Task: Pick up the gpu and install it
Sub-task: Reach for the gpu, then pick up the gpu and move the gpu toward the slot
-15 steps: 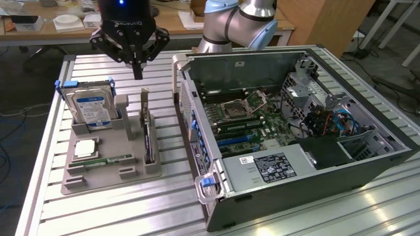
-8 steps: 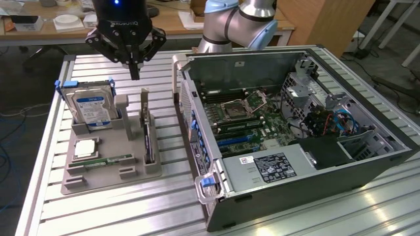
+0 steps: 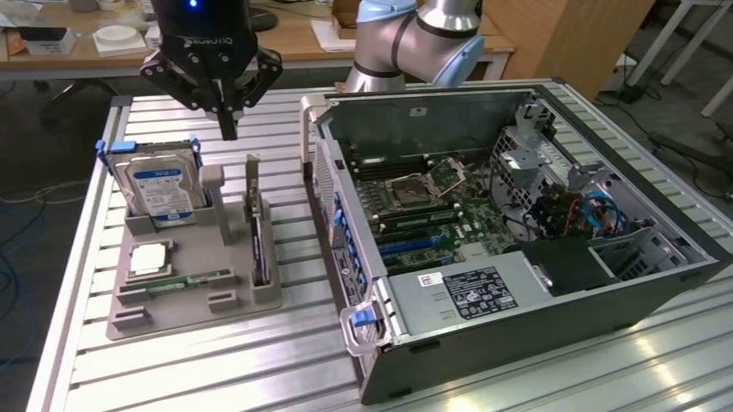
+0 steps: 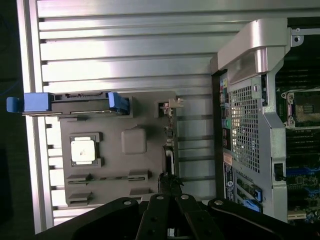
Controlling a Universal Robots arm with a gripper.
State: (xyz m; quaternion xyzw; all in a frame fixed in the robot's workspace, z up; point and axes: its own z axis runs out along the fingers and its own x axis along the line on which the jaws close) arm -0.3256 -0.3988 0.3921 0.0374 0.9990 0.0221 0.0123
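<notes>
The end effector (image 3: 229,129) hangs above the far end of the tray (image 3: 204,249), its fingers pressed together and holding nothing. White lettering on its black body, upright in the exterior view, looks like "ROBOTIQ", though it is hard to read.

The gpu (image 3: 259,245) stands on edge in a slot along the side of the tray that faces the case (image 3: 641,283). Its silver bracket is at the tray's far end, just below the closed fingertips and apart from them. In the wrist view the card appears edge-on as a thin dark line along that side of the tray, with the fingertips directly over it.

The drive (image 3: 160,190) stands upright at the tray's far end, on the side away from the case. It has blue tabs at its upper corners and a blue-and-white label whose print is too small to read. The CPU (image 3: 150,259) lies flat near the tray's middle, and the memory stick (image 3: 189,281) lies in a groove just nearer than the CPU.

The case lies open beside the tray on the slatted table (image 3: 206,369), showing its motherboard (image 3: 447,206). A black-and-white sticker (image 3: 469,290) sits on a silver cover inside the case, its text illegible.
</notes>
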